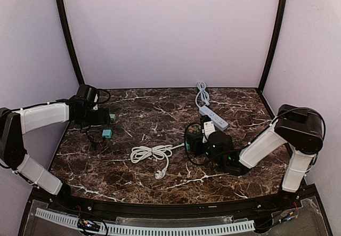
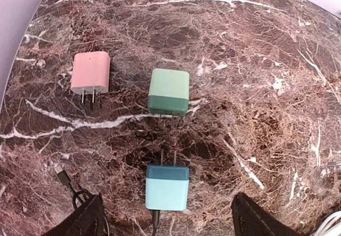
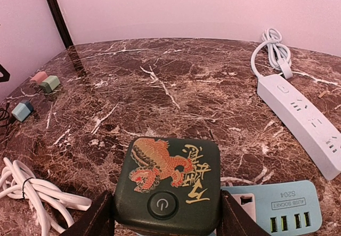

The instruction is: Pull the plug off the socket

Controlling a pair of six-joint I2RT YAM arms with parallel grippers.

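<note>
Progress looks well advanced: the teal charger plug (image 2: 167, 187) lies loose on the marble table (image 2: 266, 60), prongs bare, between the spread, empty fingers of the left gripper (image 2: 169, 208). A green plug (image 2: 169, 91) and a pink plug (image 2: 90, 72) lie near it. The right gripper (image 3: 166, 210) clamps the dragon-printed socket cube (image 3: 169, 172), which sits over a blue USB strip (image 3: 277, 209). I cannot tell whether anything remains plugged in there.

Your left arm (image 1: 42, 116) reaches far left, the left hand (image 1: 108, 118) spread wide; your right arm (image 1: 261, 146) bends inward, the right hand (image 3: 166, 217) clamped on the dark adapter (image 3: 168, 172).
</note>
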